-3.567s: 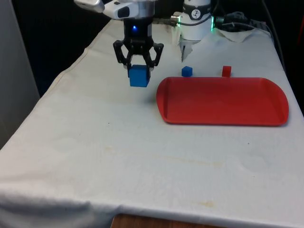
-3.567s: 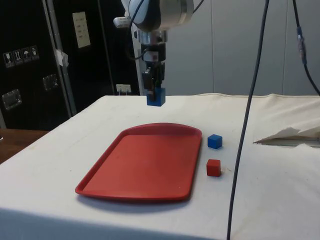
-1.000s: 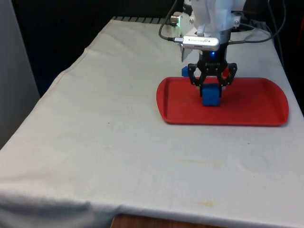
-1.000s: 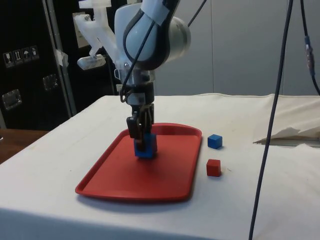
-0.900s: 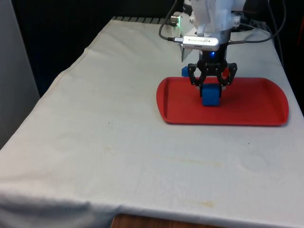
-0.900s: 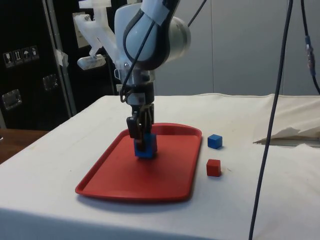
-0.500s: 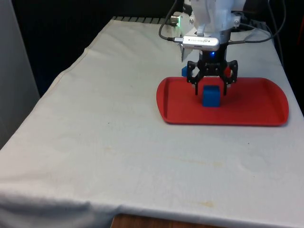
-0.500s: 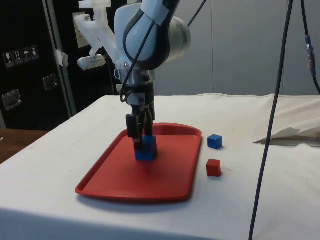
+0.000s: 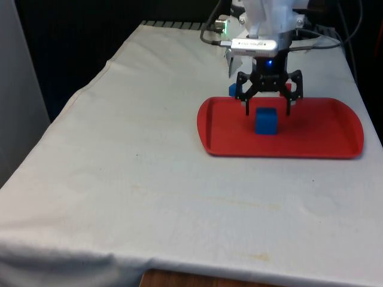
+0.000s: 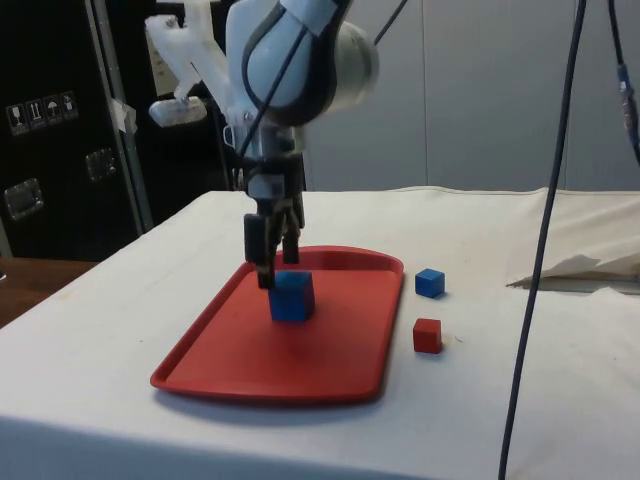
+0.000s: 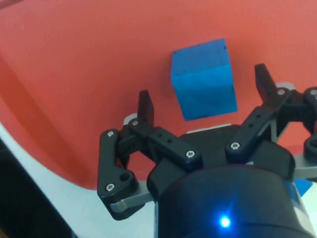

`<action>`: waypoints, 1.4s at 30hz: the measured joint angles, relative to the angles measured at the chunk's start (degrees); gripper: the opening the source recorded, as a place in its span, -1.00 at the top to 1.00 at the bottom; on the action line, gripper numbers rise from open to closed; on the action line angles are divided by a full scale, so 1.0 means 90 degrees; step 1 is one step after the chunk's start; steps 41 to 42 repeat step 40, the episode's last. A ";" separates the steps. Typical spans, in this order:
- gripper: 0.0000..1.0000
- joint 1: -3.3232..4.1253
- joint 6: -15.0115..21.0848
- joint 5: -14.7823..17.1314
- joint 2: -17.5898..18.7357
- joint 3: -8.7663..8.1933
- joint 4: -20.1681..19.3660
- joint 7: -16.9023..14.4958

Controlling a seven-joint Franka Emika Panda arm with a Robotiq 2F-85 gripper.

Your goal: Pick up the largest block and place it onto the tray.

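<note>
Block (image 9: 266, 121) number one, the big blue cube, sits on your red tray (image 9: 323, 140) towards the front view's left half, and your gripper (image 9: 267, 109) hangs just above it with fingers (image 11: 145, 105) spread wide, touching nothing, while a small blue cube (image 10: 430, 282) and small red cube (image 10: 427, 335) lie beside the tray.

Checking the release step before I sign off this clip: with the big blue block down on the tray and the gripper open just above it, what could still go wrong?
1. The open gripper hangs just above the large blue block, fingers either side; a sideways drift while rising might nudge or tip it.
2. The small blue block and small red block sit on the cloth beside the red tray; a low sweep that way could knock them.
</note>
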 measured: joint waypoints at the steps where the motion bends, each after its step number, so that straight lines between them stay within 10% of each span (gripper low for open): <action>1: -1.00 0.0000 0.0000 0.0000 0.0000 0.0000 0.0000 0.0000; 42: -1.00 -0.0159 -0.0745 -0.0274 -0.1254 -0.0223 0.0185 -0.0025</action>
